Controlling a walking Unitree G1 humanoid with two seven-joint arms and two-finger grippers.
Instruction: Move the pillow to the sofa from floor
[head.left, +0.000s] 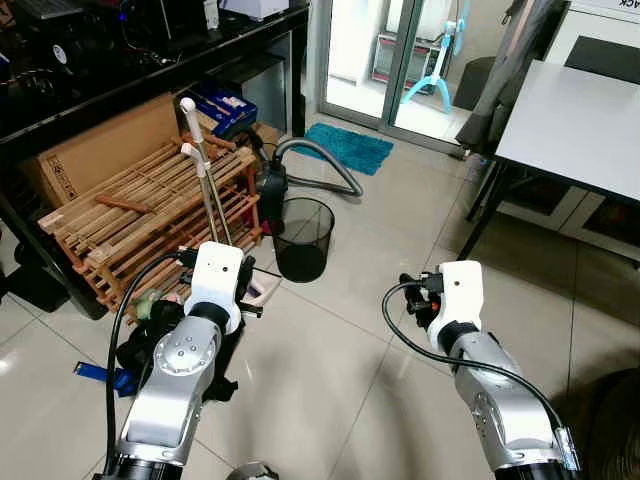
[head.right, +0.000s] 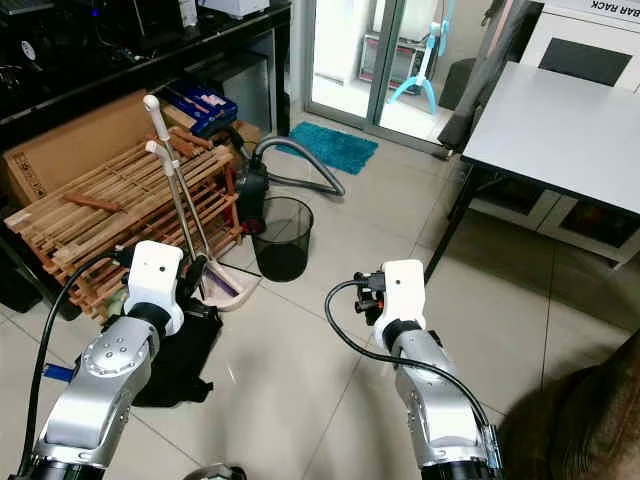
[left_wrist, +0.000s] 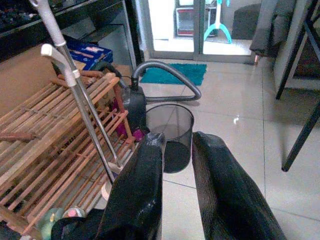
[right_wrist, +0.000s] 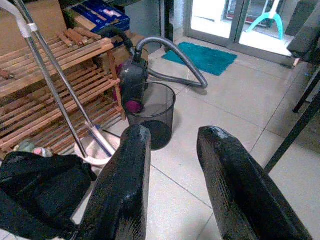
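A brown fuzzy mass (head.right: 585, 420) lies at the lower right edge of the floor, cut off by the frame; I cannot tell whether it is the pillow. Both arms are held forward at waist height over bare tiles, the left wrist (head.left: 218, 278) near the wooden rack and the right wrist (head.left: 457, 290) over the middle of the floor. My left gripper (left_wrist: 177, 141) is open by a narrow gap with nothing between its fingers. My right gripper (right_wrist: 174, 131) is open a little wider, also holding nothing.
A black mesh bin (head.left: 303, 238) and a vacuum cleaner (head.left: 270, 186) stand ahead. A slatted wooden rack (head.left: 120, 215) with two long-handled tools (head.left: 207, 175) is at the left, a black bag (head.right: 178, 358) below it. A white table (head.left: 580, 120) stands at the right, a teal mat (head.left: 348, 147) by the door.
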